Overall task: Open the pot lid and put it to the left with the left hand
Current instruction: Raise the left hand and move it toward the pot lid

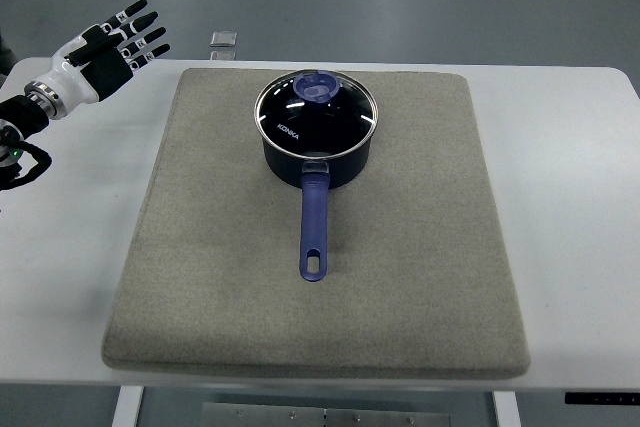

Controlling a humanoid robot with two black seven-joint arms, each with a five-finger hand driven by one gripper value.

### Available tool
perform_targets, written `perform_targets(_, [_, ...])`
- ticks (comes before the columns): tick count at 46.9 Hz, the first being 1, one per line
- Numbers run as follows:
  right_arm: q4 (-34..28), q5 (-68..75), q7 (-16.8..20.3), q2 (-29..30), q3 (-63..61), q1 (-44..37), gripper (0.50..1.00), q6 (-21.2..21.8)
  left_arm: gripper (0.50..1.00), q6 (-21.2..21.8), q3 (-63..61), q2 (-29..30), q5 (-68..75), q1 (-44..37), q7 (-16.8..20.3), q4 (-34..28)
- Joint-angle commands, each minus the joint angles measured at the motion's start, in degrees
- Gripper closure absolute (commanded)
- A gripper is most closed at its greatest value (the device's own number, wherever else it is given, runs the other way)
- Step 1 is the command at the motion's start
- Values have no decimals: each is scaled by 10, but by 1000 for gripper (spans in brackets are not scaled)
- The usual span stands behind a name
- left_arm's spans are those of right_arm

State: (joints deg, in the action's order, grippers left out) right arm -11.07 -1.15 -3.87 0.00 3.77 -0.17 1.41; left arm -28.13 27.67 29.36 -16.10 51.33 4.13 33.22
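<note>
Lid: the glass lid (316,111) sits on the saucepan (318,152); nothing done yet.
Left robot hand (120,42): far left, fingers spread, empty.

Left arm enters from left edge, upper part. White-and-black left hand (112,47) raised, black-tipped fingers (150,35) extended and spread, holding nothing.

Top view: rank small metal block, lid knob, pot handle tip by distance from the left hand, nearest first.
From the left hand, open at upper left:
1. Small metal block, off the table just beyond its far edge, right of the hand.
2. Lid knob, on the glass lid atop the pot, mat centre-far.
3. Pot handle tip, pointing toward the robot, mid-mat.
</note>
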Motion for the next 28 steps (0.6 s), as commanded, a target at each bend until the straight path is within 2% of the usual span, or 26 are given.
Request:
perform_targets(1, [0, 0, 0, 0, 0, 0, 583, 0, 508, 0, -1, -2, 0, 0, 1, 0])
perform_targets(28, [0, 0, 0, 0, 0, 0, 583, 0, 508, 4, -5, -9, 0, 0, 6, -1])
